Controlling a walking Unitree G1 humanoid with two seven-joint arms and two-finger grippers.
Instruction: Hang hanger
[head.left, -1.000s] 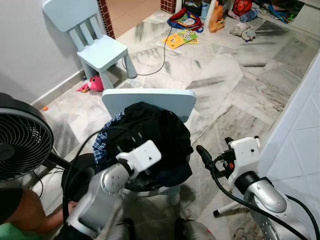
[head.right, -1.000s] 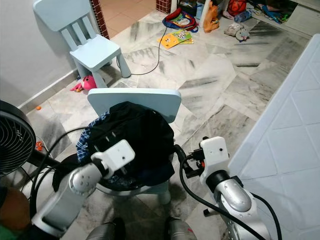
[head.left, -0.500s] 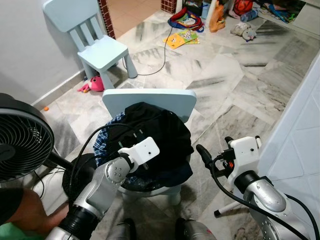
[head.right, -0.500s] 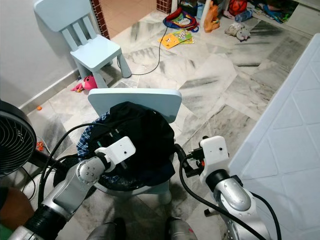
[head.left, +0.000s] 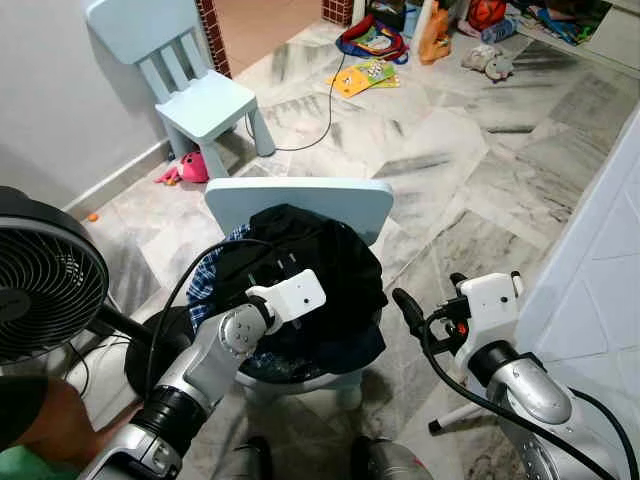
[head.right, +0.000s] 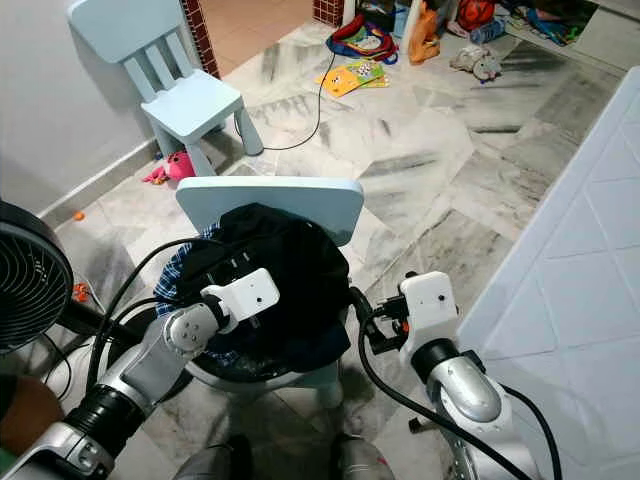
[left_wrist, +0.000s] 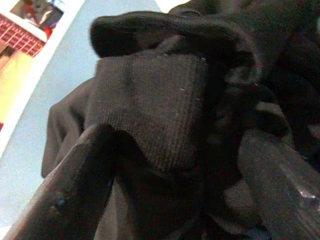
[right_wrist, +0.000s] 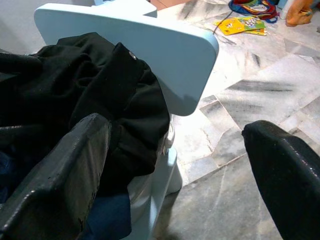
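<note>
While the head camera looks down over a grey-veined marble floor (head.left: 480, 160), I see a white table top (head.left: 600, 260) along my right side and a black standing fan (head.left: 40, 275) at my left. Directly before me stands a pale blue child's chair (head.left: 300, 198) heaped with dark clothes (head.left: 320, 255), a blue checked garment (head.left: 205, 280) showing at the heap's left edge. A second pale blue chair (head.left: 195, 95) stands farther off by the wall, a pink toy (head.left: 188, 167) on the floor just beside it, and books and toys (head.left: 370, 70) lie scattered beyond.

My left hand (left_wrist: 170, 170) is pushed into the clothes heap; in its wrist view the two fingers (left_wrist: 75, 185) stand apart, with a ribbed black cuff (left_wrist: 150, 105) between them and touching one finger. I cannot make out a hanger anywhere in the heap.

My right hand (right_wrist: 175, 165) hovers beside the chair's right edge, its fingers (right_wrist: 60, 170) spread wide and gripping nothing, apart from the clothes.
</note>
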